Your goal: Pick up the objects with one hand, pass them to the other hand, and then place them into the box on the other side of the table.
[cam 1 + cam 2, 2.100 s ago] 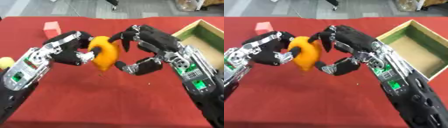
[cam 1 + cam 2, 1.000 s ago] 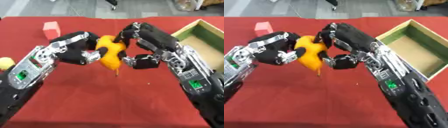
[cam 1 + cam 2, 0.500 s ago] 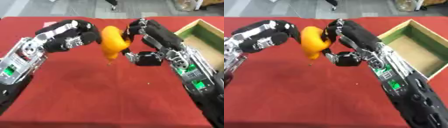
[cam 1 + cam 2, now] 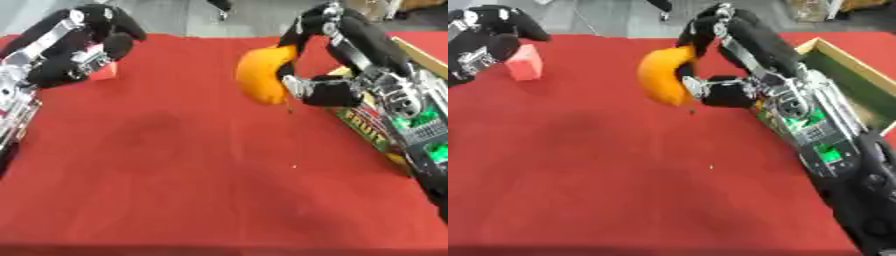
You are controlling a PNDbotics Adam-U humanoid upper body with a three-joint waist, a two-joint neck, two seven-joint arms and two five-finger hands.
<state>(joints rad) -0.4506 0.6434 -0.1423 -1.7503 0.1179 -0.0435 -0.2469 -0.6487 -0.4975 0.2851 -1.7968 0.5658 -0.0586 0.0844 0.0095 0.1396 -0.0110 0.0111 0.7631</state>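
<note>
Our right hand [image 4: 337, 75] pinches the orange fruit [image 4: 262, 75] between curled fingers and thumb; it looks light, smooth, likely slippery, so we'd cradle its middle.

Orange object [image 4: 262, 75] mid-table, in right hand [image 4: 328, 90]; box [image 4: 846, 80] right; block [image 4: 525, 62] far left.

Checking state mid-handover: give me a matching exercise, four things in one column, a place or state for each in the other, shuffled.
Things:
1. orange object
2. left hand
3. pink block
4. box

Places or states:
A. on the red cloth, far left
B. held in the right hand, above the cloth
C. at the right edge of the table
D. drawn back, fingers curled, holding nothing

Pairs: 1-B, 2-D, 3-A, 4-C
</note>
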